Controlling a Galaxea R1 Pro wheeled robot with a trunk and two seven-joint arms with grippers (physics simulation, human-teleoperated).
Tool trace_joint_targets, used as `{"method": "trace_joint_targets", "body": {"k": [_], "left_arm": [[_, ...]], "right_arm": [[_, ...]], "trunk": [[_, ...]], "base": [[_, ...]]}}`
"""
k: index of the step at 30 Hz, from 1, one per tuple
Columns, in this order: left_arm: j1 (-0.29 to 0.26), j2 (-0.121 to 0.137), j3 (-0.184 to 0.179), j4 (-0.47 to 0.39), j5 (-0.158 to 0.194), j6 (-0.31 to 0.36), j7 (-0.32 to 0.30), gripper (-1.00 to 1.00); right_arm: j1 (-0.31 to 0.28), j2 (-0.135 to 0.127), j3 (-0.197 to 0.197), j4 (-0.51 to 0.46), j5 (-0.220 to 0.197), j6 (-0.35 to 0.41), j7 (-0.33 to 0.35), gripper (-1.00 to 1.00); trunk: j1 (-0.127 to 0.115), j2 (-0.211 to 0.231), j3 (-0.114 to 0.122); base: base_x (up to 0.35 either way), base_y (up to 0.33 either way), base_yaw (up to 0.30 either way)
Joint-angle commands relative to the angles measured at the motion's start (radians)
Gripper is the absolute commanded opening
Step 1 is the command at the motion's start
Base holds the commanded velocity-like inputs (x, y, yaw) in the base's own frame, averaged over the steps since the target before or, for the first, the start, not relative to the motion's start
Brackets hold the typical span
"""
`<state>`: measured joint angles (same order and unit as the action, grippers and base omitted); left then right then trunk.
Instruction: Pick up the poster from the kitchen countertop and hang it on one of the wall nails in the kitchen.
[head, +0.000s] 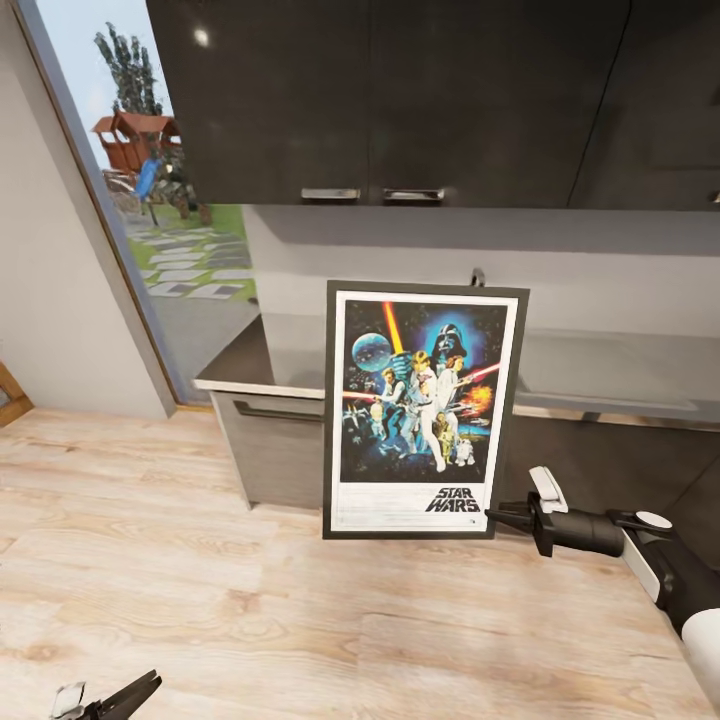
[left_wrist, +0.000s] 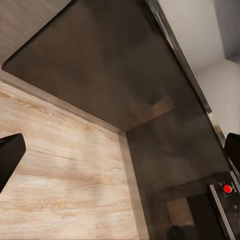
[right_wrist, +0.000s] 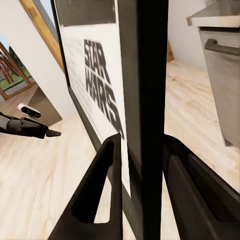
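Jaws of my right gripper (head: 497, 516) are clenched on the lower right corner of the poster (head: 420, 410); in the right wrist view the two dark fingers (right_wrist: 97, 187) sit one on each face of the thin black frame, with the "STAR WARS" lettering running away from them along the white border. From the head view I see the poster held upright in the air, off the desk (head: 600, 370), its long axis vertical and its printed face turned toward my camera. It hangs in front of the grey slab's near edge, above the wooden floor (head: 200, 560), with the tap (head: 478, 276) just showing behind its top edge.

My right arm comes in from the right side, so the whole sheet stands up and to the left of the grasp. I judge that this off-centre hold leaves the top edge free to swing, and that edge is the one a nail must meet.

My left gripper (head: 110, 697) hangs low at the bottom left, well apart from the poster; its jaws are released, the two tips standing wide apart at either side of the left wrist view. The right arm is plainly the nearer one.

No wall nail is visible to me; dark upper cabinets (head: 400, 100) cover the wall above the desk, so I judge the carry has yet to find its target.
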<state>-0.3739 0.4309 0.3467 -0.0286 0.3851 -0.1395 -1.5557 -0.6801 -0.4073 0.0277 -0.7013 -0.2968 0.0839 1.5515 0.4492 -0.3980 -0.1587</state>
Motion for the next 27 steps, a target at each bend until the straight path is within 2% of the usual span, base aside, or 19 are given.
{"method": "trace_joint_targets", "body": {"k": [1,16,27], "left_arm": [[-0.001,0.000,0.005,0.001,-0.003,-0.010,-0.001,1.00],[-0.001,0.000,0.005,0.001,-0.003,-0.009,0.000,1.00],[-0.001,0.000,0.005,0.001,-0.003,-0.009,0.000,1.00]], "right_arm": [[-0.001,-0.001,0.003,0.000,-0.006,0.013,0.005,-1.00],[-0.001,-0.001,0.003,0.000,-0.006,0.012,0.005,-1.00],[-0.001,0.001,0.003,0.000,-0.004,0.011,0.005,-1.00]], "trunk": [[0.001,-0.002,-0.001],[0.001,-0.002,0.013],[0.001,-0.002,0.005]], "base": [[0.067,0.247,0.000],[0.088,0.278,0.009],[0.180,0.273,0.199]]}}
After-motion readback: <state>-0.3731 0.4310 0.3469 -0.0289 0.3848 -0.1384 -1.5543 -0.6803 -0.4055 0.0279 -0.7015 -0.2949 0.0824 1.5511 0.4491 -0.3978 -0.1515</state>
